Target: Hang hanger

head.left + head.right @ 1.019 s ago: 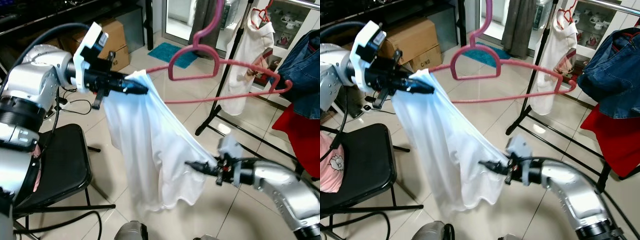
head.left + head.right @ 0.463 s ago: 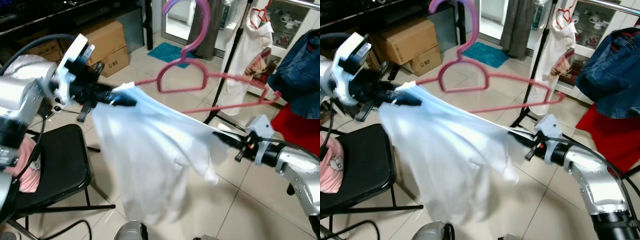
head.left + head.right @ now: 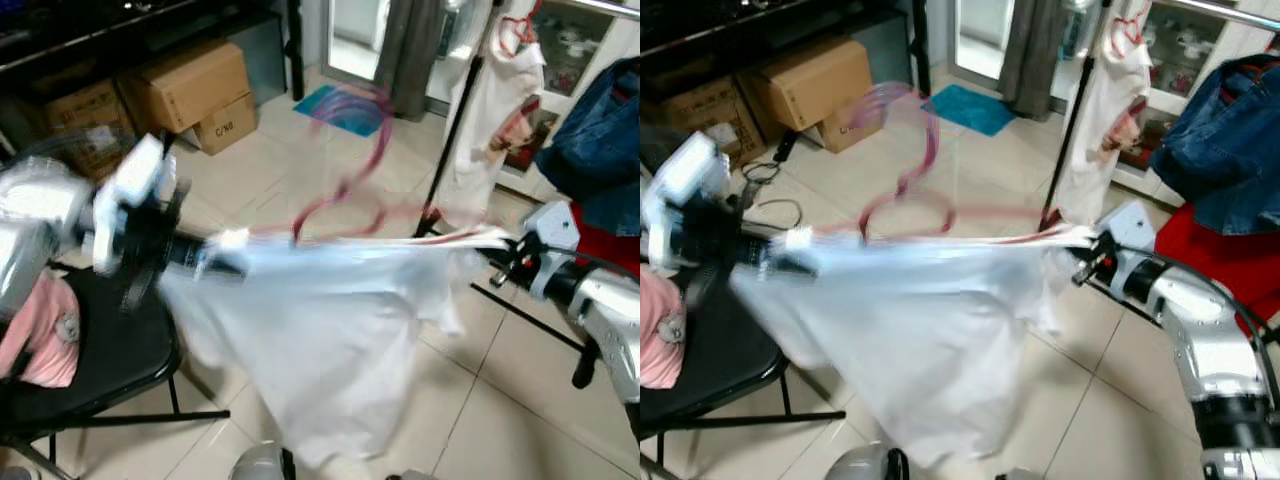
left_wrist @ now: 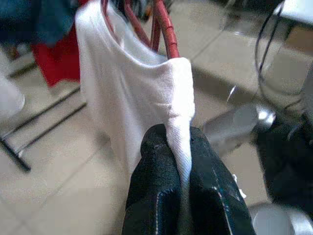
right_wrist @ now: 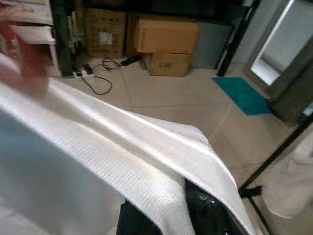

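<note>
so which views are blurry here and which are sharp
Both eye views smear the pink hanger, the white shirt and the left gripper with motion blur; the left wrist view is crisp on its fingers; the right wrist view is soft up close.

one red hanger [image 3: 340, 195], three cardboard boxes [image 3: 190, 85]

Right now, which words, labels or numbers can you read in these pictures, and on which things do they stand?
"C/NO": black print on the small cardboard box, blurred, so the reading is uncertain.
Label on the cardboard box behind the shirt: too blurred to read.
Print on the hanging white shirt: a picture, no readable words.
</note>
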### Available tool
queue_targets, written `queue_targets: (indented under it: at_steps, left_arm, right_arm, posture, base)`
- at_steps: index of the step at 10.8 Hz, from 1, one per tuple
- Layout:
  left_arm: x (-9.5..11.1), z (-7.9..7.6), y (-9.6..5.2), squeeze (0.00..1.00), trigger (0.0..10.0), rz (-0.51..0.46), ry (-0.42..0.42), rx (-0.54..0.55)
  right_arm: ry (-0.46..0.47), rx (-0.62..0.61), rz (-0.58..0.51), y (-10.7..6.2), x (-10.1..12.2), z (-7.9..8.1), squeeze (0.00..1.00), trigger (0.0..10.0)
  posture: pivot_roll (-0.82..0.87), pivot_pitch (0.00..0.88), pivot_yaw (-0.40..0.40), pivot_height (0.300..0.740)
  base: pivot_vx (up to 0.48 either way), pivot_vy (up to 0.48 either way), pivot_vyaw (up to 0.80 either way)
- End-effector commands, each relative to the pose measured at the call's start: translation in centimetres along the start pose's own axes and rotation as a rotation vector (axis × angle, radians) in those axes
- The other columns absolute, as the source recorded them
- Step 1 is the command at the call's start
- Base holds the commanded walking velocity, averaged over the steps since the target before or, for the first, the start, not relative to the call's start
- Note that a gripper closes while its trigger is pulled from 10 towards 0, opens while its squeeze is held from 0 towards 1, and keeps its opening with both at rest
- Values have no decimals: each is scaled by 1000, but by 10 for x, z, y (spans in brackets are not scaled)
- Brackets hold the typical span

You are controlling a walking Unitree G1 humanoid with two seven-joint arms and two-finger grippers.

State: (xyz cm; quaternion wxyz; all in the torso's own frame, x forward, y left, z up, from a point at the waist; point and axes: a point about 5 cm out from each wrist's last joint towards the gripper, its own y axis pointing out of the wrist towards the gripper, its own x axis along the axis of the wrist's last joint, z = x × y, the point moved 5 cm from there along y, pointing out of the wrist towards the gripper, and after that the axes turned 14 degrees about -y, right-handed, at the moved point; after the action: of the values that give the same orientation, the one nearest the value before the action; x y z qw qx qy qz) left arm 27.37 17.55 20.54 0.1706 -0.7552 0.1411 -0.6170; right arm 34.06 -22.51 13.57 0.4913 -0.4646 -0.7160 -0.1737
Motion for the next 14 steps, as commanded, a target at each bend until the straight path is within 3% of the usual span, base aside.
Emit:
queue_targets:
  at_steps: [1,3,7,9,10,11,12,14]
  left_arm:
    - [-5,2,-13,0,0,70,28,73]
    - [-23,7,-11,0,0,158,30,128]
    - [-34,21,-1,0,0,204,87,211]
    - [-25,44,4,0,0,162,146,331]
    - [-19,50,6,0,0,140,175,346]
    - [-12,51,14,0,0,125,202,294]
    - [-12,49,25,0,0,160,218,226]
    - [-15,49,42,0,0,212,240,153]
  right_arm:
    - [6,-136,55,-16,-10,-30,0,0]
    - [11,-149,20,-16,-4,-34,0,0]
    - [9,-137,-57,-14,14,-32,0,0]
    - [-28,-47,-110,-10,32,-17,0,0]
    - [-94,39,-105,-9,40,-4,0,0]
    - [-181,146,-81,-7,47,13,0,0]
    - [-239,182,-45,-1,51,19,0,0]
    - [-267,216,-50,8,66,24,0,0]
  posture:
    - [40,55,42,740]
    - [42,54,42,740]
    - [41,53,46,740]
    - [38,49,42,740]
    - [37,49,42,740]
    - [33,47,40,740]
    - [30,45,41,740]
    - [28,43,43,740]
  base:
    - [0,0,0]
    - [0,0,0]
    - [0,0,0]
    - [0,0,0]
    - [0,0,0]
    - [0,0,0]
    - [0,0,0]
    - [0,0,0]
